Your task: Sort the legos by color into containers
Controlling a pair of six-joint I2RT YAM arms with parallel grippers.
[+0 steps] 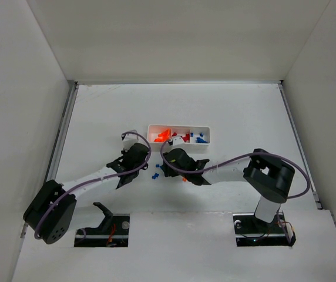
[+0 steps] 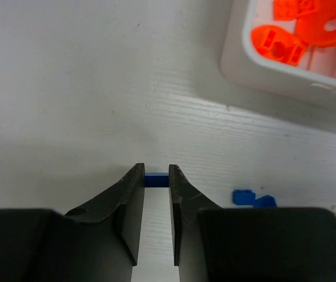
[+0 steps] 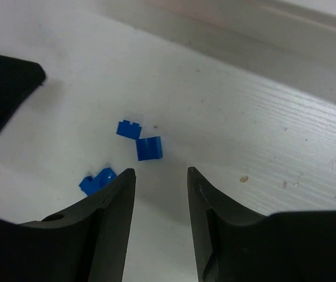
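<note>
My left gripper (image 2: 156, 171) is shut on a small blue brick (image 2: 155, 180) pinched at its fingertips, low over the table. Two more blue bricks (image 2: 253, 198) lie just to its right. The white tray's (image 2: 238, 61) left compartment holds orange pieces (image 2: 285, 41). My right gripper (image 3: 161, 171) is open and empty, low over the table, with several loose blue bricks (image 3: 149, 148) ahead and to its left. From above, both grippers, the left (image 1: 131, 167) and the right (image 1: 167, 169), sit just in front of the tray (image 1: 209, 141), with blue bricks (image 1: 154, 174) between them.
The tray holds orange on the left (image 1: 161, 135), red in the middle (image 1: 185, 137) and blue on the right (image 1: 201, 140). A small orange piece (image 1: 184, 179) lies under the right arm. White walls enclose the table on three sides.
</note>
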